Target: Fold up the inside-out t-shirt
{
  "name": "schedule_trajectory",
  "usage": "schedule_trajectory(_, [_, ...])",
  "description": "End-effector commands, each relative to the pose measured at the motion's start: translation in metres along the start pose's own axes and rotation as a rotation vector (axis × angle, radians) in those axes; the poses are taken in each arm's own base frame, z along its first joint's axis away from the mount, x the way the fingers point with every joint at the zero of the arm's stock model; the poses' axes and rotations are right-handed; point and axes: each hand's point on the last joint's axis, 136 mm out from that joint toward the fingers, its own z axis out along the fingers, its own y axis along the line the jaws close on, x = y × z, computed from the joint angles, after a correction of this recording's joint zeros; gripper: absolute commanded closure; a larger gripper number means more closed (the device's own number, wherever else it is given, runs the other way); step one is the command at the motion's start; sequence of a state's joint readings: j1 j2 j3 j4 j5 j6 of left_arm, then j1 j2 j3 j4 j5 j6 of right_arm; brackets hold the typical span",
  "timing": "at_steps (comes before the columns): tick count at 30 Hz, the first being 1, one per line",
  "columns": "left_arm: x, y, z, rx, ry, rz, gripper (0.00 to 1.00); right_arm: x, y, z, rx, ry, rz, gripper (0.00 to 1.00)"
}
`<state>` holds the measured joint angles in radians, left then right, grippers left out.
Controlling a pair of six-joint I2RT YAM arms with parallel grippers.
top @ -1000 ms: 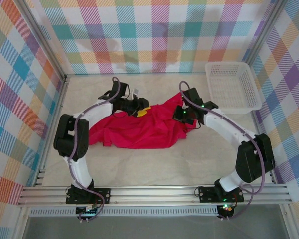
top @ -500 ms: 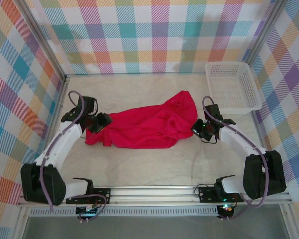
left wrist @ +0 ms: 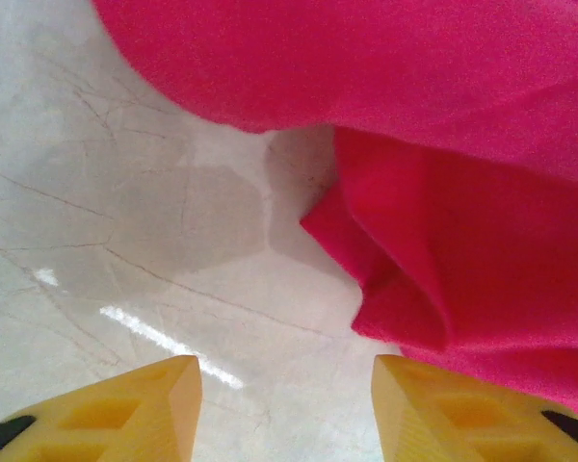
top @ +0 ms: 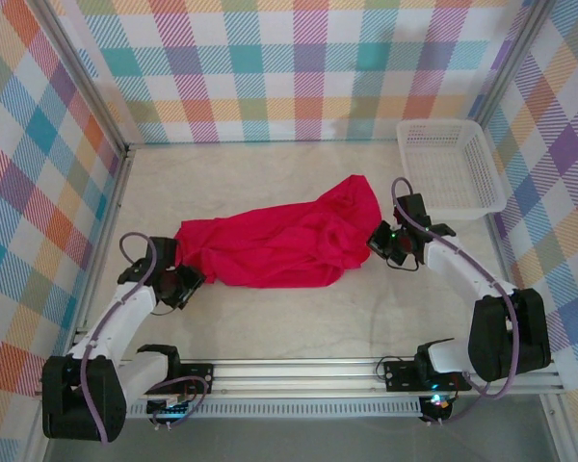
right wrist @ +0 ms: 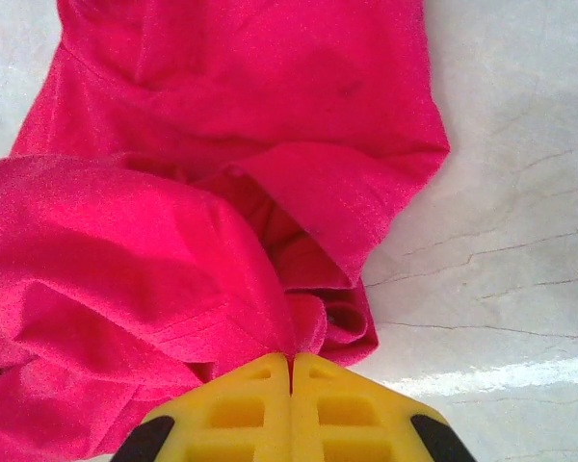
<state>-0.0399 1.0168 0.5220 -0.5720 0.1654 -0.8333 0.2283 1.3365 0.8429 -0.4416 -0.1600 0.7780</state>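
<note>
Left tool (left wrist: 284, 385) sits nearest me, jaws apart over bare bench (top: 299, 318) and holding nothing. The inside-out t-shirt (top: 270, 250) lies just ahead-right of it, long axis running left-right. Right tool (right wrist: 291, 366) looks pinched together but empty, by its right end. White basket (top: 448, 123) at the far right has nothing in it.

The worktop (top: 270, 318) is a flat, pale beige surface with a marbled pattern of thin dark veins and a light gloss. Two items lie directly on it. The red t-shirt (top: 279, 245) lies crumpled across the middle, stretched left to right in loose folds, with its right end bunched toward the far side. A white mesh basket (top: 448, 164) stands in the far right corner, near the t-shirt but not touching it.
</note>
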Motion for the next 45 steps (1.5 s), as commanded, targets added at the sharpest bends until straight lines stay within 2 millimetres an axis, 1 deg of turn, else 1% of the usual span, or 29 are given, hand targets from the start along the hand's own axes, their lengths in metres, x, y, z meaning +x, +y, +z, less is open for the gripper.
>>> schedule_trajectory(1, [-0.019, -0.033, -0.003, 0.178, -0.068, -0.113, 0.48, -0.005, 0.010, -0.009, -0.033, -0.011, -0.006, 1.00])
schedule_trajectory(5, [-0.026, -0.036, -0.005, 0.193, -0.096, -0.129, 0.49, -0.003, 0.010, -0.010, -0.039, -0.008, -0.006, 1.00])
schedule_trajectory(10, [-0.029, -0.038, -0.007, 0.221, -0.105, -0.142, 0.52, -0.001, 0.011, -0.009, -0.045, 0.002, -0.003, 1.00])
schedule_trajectory(15, [-0.033, -0.037, 0.001, 0.217, -0.101, -0.151, 0.53, -0.002, 0.014, -0.010, -0.059, 0.005, 0.000, 1.00])
schedule_trajectory(17, [-0.036, -0.043, 0.005, 0.233, -0.103, -0.148, 0.55, -0.002, 0.016, -0.011, -0.067, 0.006, 0.001, 1.00])
schedule_trajectory(22, [-0.036, -0.045, 0.017, 0.234, -0.077, -0.153, 0.56, -0.004, 0.020, -0.014, -0.077, -0.004, 0.004, 1.00])
schedule_trajectory(28, [-0.033, -0.042, 0.019, 0.238, -0.071, -0.171, 0.56, -0.010, 0.027, -0.017, -0.091, -0.014, 0.006, 1.00])
schedule_trajectory(31, [-0.027, -0.039, 0.025, 0.246, -0.046, -0.192, 0.57, -0.012, 0.032, -0.016, -0.102, -0.009, 0.012, 1.00])
schedule_trajectory(33, [-0.024, -0.034, 0.028, 0.241, -0.040, -0.204, 0.59, -0.014, 0.035, -0.016, -0.110, -0.006, 0.013, 1.00])
schedule_trajectory(34, [-0.023, -0.032, 0.029, 0.237, -0.044, -0.207, 0.63, -0.015, 0.037, -0.016, -0.114, -0.004, 0.012, 1.00])
schedule_trajectory(36, [-0.025, -0.030, 0.028, 0.227, -0.057, -0.207, 0.75, -0.017, 0.040, -0.017, -0.118, -0.009, 0.011, 1.00])
schedule_trajectory(38, [-0.031, -0.033, 0.022, 0.217, -0.077, -0.195, 0.93, -0.021, 0.044, -0.019, -0.120, -0.017, 0.007, 1.00])
schedule_trajectory(39, [-0.034, -0.035, 0.018, 0.211, -0.088, -0.186, 1.00, -0.023, 0.044, -0.021, -0.114, -0.022, 0.003, 1.00])
schedule_trajectory(40, [-0.040, -0.040, 0.011, 0.203, -0.107, -0.171, 1.00, -0.027, 0.047, -0.026, -0.109, -0.035, -0.005, 1.00])
schedule_trajectory(41, [-0.049, -0.050, 0.001, 0.206, -0.132, -0.144, 1.00, -0.032, 0.050, -0.032, -0.103, -0.052, -0.014, 1.00])
schedule_trajectory(42, [-0.055, -0.054, -0.009, 0.188, -0.145, -0.123, 1.00, -0.038, 0.052, -0.040, -0.099, -0.072, -0.019, 1.00])
schedule_trajectory(45, [-0.091, -0.087, -0.056, 0.186, -0.246, -0.032, 1.00, -0.065, 0.068, -0.076, -0.115, -0.159, -0.035, 1.00])
